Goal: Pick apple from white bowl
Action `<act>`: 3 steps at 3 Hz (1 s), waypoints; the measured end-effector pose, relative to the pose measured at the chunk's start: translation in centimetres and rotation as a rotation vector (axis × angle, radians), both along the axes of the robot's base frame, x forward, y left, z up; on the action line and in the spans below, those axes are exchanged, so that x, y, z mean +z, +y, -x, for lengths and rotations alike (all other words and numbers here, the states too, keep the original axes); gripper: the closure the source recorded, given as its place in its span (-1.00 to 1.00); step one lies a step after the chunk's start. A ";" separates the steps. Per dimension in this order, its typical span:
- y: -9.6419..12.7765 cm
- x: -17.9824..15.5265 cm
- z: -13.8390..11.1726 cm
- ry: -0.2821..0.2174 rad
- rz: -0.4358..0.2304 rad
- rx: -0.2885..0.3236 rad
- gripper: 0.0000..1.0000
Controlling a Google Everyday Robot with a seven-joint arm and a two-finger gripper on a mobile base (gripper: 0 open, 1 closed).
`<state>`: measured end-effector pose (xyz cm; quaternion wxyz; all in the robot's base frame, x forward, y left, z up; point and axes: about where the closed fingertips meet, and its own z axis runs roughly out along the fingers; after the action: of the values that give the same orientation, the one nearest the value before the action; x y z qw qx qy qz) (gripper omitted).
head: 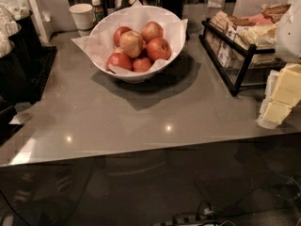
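The white bowl [162, 66] stands at the back middle of the grey counter and is lined with crinkled white paper. It holds several apples. The palest apple [131, 43], yellowish-tan with a reddish blush, lies on top, left of centre, among deeper red apples [159, 48]. My gripper [278, 100], with pale yellow parts, is at the right edge of the camera view, well above the counter. It is well to the right of the bowl and a little nearer the front, touching none of the apples. The white arm [289, 27] rises above it.
A black wire rack of packets [240, 36] stands between the bowl and the gripper. A white paper cup [82, 15] and a small bottle [97, 8] stand behind the bowl on the left. Black containers [19, 60] line the left side. The counter's front edge [141, 152] crosses the view.
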<state>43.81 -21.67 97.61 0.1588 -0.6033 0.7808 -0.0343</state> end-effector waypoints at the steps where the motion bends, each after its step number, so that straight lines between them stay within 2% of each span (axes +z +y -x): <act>1: 0.0 0.0 0.0 0.000 0.000 0.000 -1.00; 2: 0.6 0.8 -2.0 -0.036 -0.043 0.012 -1.00; 3: 1.8 2.6 -5.9 -0.095 -0.151 0.055 -1.00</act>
<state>49.69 -19.90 100.17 0.2416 -0.6085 0.7559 0.0002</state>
